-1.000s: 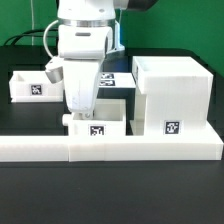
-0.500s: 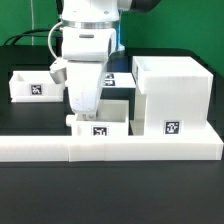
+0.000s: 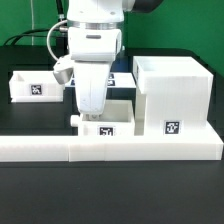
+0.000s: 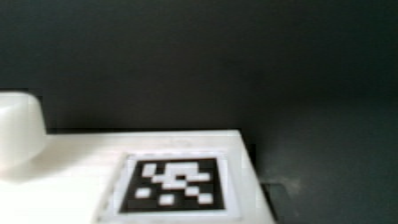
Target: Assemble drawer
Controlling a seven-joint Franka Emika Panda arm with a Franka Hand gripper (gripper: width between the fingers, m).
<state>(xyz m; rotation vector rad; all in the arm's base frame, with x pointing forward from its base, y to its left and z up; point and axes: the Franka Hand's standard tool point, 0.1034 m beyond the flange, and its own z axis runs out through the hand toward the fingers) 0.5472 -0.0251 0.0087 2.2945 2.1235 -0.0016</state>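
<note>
I hang straight down over the near tray [image 3: 120, 130], my gripper [image 3: 90, 115] lowered to its edge on the exterior view's left. The jaws are clamped there on the tray's wall. The wrist view helps little (no finger shows; the blurred white stub is the tray's knob). Next to it lies a white face carrying the tray tag [image 4: 176, 186], with the dark table [image 4: 214, 60] beyond.

In the exterior view the near tray sits on the table just behind the wall [image 3: 40, 148], open side up, with the tray tag facing the camera. On the exterior view's right it lies close against the case [image 3: 172, 95]; I cannot tell whether the two touch. The case stands upright with its top open, also just behind the wall, and the case tag [image 3: 170, 127] sits low on its front.

The far tray [image 3: 22, 88] rests farther back, at the exterior view's left. It is well apart from the case and clear of my gripper. It too is open side up, and its own tag [image 3: 37, 89] is turned to the camera.
</note>
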